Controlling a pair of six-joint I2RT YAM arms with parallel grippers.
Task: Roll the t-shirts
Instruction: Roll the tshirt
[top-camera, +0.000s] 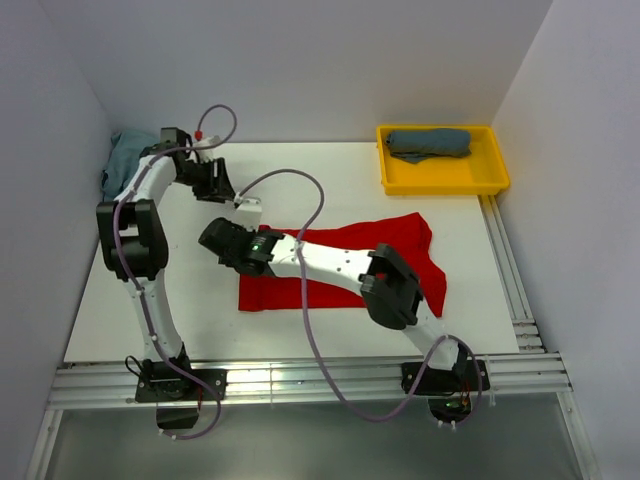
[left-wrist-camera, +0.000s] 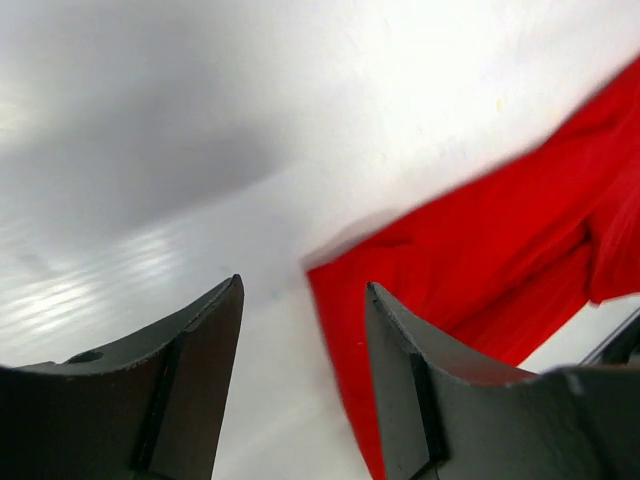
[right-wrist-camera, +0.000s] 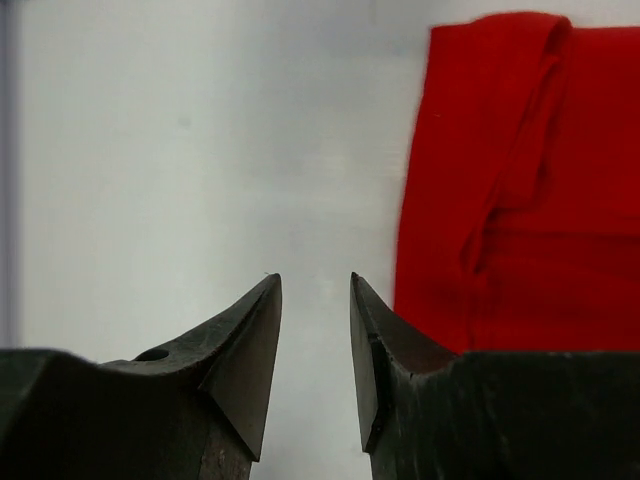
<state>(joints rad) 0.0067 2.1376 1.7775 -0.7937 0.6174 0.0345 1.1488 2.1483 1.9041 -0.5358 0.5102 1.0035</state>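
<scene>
T-shirt (right-wrist-camera: 520, 200) edge beside right tool (right-wrist-camera: 315, 277).

1 flat t-shirt (top-camera: 405, 245) is spread at the middle of the table (top-camera: 150, 300). 1 folded t-shirt (top-camera: 430, 143) is laid in a tray (top-camera: 440, 186) at the far right; 1 crumpled t-shirt (top-camera: 120, 160) is heaped at the far left.

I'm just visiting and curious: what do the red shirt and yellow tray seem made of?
The red shirt looks like soft matte cloth, perhaps cotton: it lies limp with folds. The yellow tray looks like smooth rigid plastic: even colour, rounded rim.
</scene>
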